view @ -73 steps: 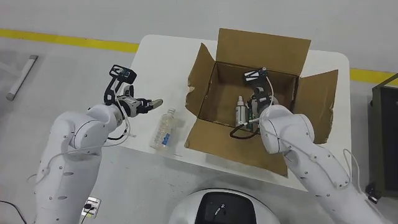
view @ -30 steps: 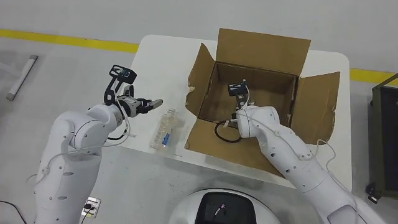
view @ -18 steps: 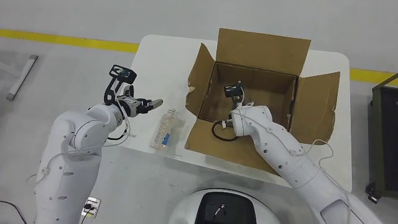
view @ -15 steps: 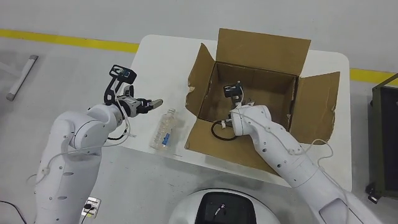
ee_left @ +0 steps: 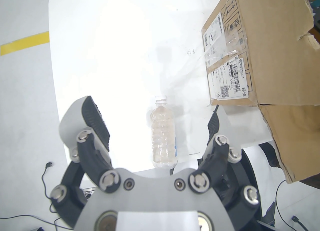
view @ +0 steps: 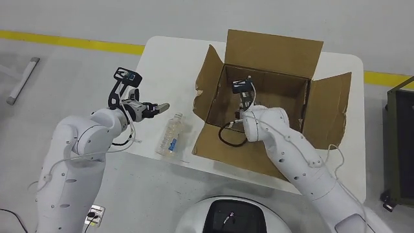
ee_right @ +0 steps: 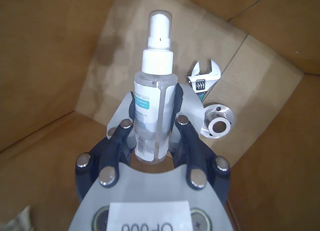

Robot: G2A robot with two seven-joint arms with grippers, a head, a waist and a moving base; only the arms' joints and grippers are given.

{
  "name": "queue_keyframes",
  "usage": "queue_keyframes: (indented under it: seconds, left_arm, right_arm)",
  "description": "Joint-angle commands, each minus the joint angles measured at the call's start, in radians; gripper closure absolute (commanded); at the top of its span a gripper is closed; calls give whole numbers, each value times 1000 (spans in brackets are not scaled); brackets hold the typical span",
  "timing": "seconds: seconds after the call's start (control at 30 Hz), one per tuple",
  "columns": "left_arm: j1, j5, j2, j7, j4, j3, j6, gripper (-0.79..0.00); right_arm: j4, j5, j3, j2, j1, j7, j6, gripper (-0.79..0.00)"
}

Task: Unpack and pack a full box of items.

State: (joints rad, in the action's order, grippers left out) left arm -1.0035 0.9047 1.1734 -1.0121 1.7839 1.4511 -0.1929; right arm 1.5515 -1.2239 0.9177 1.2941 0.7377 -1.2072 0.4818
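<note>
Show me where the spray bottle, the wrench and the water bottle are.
spray bottle point(ee_right: 153, 117), right wrist view, on its labelled body.
wrench point(ee_right: 201, 80), right wrist view, on its metal head.
water bottle point(ee_left: 163, 134), left wrist view, on its ribbed middle.

Bright light glares off the table point(ee_left: 107, 67), dimmer inside the box point(ee_right: 50, 29).

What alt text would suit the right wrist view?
The right pincer grips a clear spray bottle inside the cardboard box. An adjustable wrench and a metal flange lie on the box floor beside it.
</note>
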Motion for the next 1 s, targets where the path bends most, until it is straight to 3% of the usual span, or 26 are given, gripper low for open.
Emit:
queue_keyframes:
  seconds: [0.0,0.17,0.37,0.77,0.97]
  left_arm:
    - [0,0,0,0,0,0,0,-785]
    - [0,0,0,0,0,0,0,-785]
    - [0,0,0,0,0,0,0,-785]
    - [0,0,0,0,0,0,0,-785]
    - [0,0,0,0,0,0,0,-785]
  right_arm:
    - [119,-3,59,-12,45,16,-18,0]
    - [355,91,227,-39,202,160,-126,0]
    - [439,131,344,-55,332,295,-223,0]
    - [442,117,359,-56,350,333,-223,0]
    - [571,236,537,-64,392,400,-241,0]
